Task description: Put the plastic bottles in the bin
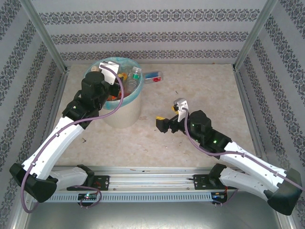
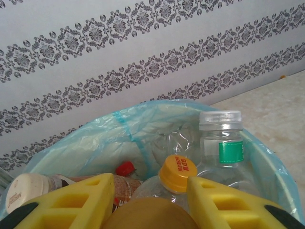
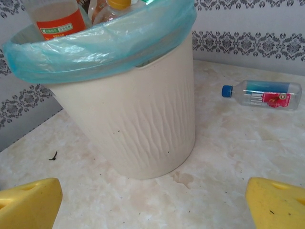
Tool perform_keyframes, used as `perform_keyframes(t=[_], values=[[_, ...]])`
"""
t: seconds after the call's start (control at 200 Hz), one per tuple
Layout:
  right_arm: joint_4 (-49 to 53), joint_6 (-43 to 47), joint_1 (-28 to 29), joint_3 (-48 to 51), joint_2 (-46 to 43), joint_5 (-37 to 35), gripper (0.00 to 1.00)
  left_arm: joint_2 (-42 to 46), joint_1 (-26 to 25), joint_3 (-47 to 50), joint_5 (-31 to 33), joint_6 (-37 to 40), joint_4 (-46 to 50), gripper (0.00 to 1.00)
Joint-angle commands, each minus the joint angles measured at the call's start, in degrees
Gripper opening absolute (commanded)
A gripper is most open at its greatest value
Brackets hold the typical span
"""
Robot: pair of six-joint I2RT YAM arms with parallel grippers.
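Left gripper (image 2: 148,192): it hangs over the mouth of the bin (image 2: 95,138). Its yellow fingers (image 2: 90,200) stand apart, and a tan round object (image 2: 150,214) fills the gap between them. I cannot tell whether the fingers press on that object or merely flank it.

Bin contents, seen from the left wrist:
- an orange-capped bottle (image 2: 177,171) just beyond the fingers
- a clear bottle with a green label (image 2: 222,143), upright against the right side of the turquoise liner (image 2: 138,124)
- a white-capped bottle (image 2: 24,192) at the left
- a red cap (image 2: 125,168) lower down

The right wrist view also shows a bottle with an orange label (image 3: 57,20) rising above the rim.

Right gripper (image 3: 152,210): it is held well above the table (image 3: 228,157) and faces the cream wall of the bin (image 3: 143,119). Its two yellow fingertips are spread wide with nothing between them. In the top view it sits right of the bin (image 1: 126,114) and well apart from it (image 1: 161,124).

Outstanding item: one blue-capped bottle (image 3: 264,94) with a red label lies on its side on the table. From above it lies just beside the bin's far right edge (image 1: 153,76).
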State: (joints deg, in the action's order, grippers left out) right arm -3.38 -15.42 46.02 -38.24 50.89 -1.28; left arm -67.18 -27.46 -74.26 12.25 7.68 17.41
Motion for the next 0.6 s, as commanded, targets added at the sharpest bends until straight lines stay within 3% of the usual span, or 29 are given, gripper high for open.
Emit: perform_keyframes(t=[0.0, 0.37, 0.595], values=[[-3.16, -1.79, 0.62, -1.65, 0.02, -0.15, 0.98, -0.72, 0.76, 0.95, -4.86, -4.03, 3.60, 0.00], [-2.03, -0.01, 0.56, -3.25, 1.63, -1.09, 0.98, -1.08, 2.32, 1.41, -4.77, -4.58, 4.00, 0.00], [-3.13, -0.38, 0.56, -2.39, 2.41, -2.57, 0.98, -5.61, 2.80, -1.09, -2.59, -1.81, 9.98, 0.00]])
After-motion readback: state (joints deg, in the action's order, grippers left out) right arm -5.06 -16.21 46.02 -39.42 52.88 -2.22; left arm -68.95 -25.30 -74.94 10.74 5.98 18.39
